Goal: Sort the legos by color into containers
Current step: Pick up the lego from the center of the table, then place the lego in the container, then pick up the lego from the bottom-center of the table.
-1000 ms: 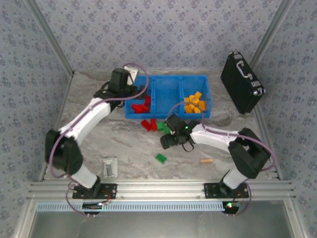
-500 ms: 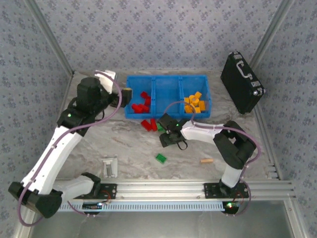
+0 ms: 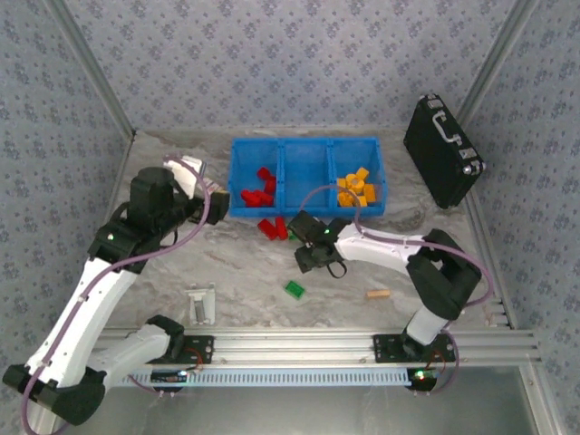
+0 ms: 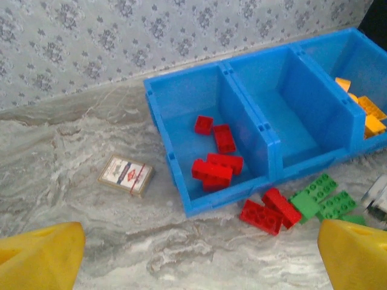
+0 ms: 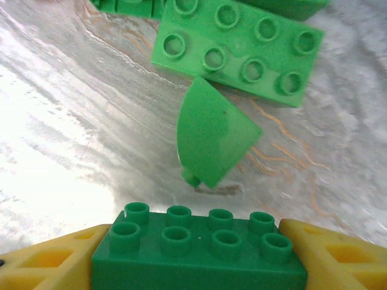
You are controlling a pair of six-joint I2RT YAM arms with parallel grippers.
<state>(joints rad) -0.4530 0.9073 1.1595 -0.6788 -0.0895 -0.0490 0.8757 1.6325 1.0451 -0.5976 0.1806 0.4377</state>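
Green lego (image 5: pixel 199 241) is studs-up, long axis running finger to finger, right claw (image 5: pixel 198 266) pinching its short ends, low over the desk (image 5: pixel 72 121) just in front of the blue containers (image 4: pixel 266 145). Right arm stretches low and leftward. Left arm is raised and bent, left claw (image 4: pixel 196 257) spread wide, aimed toward the containers.

No lettering can be read anywhere. The small white card (image 4: pixel 126 175), lying flat on the worktop (image 4: pixel 66 145), carries a red printed emblem inside a thin red border. The print is too blurred to make out any word or number.
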